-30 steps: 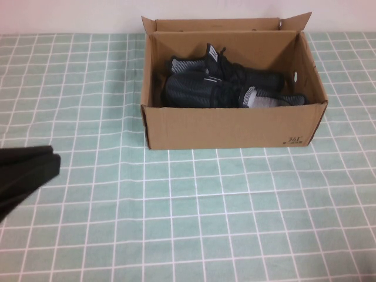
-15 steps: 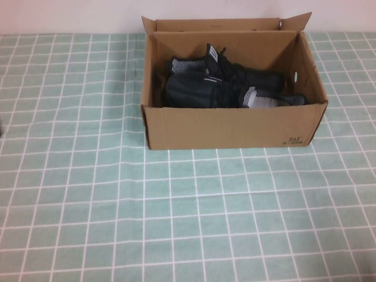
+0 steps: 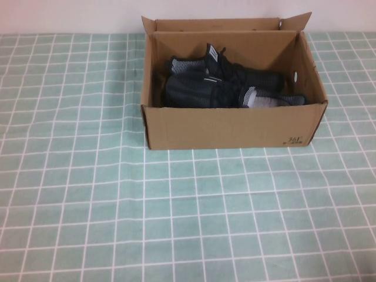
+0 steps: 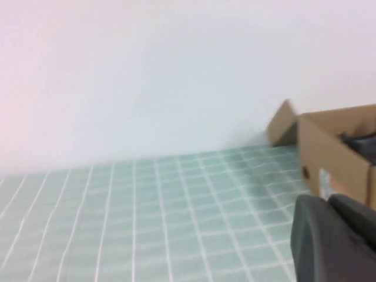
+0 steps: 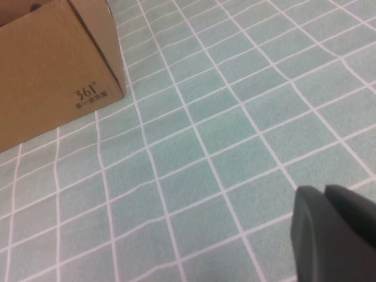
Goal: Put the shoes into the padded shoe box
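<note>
The brown cardboard shoe box stands open at the back middle of the table. Both black knit shoes lie inside it, side by side. Neither arm shows in the high view. My left gripper is shut and empty, off to the box's left; its view shows the box and a bit of one shoe. My right gripper is shut and empty above the tablecloth, in front of the box's printed corner.
A green tablecloth with a white grid covers the table. A pale wall rises right behind the box. The box's top flaps stand up at the back.
The left arm, seen at the left edge of the high view one second ago, has pulled back out of view. The box and shoes have not moved.
</note>
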Robot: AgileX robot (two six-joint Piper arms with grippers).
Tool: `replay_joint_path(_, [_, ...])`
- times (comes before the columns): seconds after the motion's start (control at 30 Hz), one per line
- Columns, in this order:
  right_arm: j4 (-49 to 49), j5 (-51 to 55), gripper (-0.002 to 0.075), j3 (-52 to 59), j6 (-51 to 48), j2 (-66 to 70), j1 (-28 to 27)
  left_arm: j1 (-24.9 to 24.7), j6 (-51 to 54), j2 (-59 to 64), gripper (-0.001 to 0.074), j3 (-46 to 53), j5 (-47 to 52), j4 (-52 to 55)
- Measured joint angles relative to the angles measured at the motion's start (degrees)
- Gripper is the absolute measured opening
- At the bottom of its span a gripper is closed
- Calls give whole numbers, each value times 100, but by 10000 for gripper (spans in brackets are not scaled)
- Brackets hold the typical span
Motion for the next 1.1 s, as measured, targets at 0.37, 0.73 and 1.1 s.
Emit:
replay_joint_path(0.37, [0, 0, -8, 0, 0, 0, 0, 377, -847, -145, -4, 1104, 542, 713])
replay_joint_path(0.73, [10, 0, -8, 0, 0, 0, 0, 377, -871, -154, -4, 1208, 828, 760])
replay_joint_path(1.1, [10, 0, -8, 0, 0, 0, 0, 377, -871, -154, -4, 1208, 828, 760])
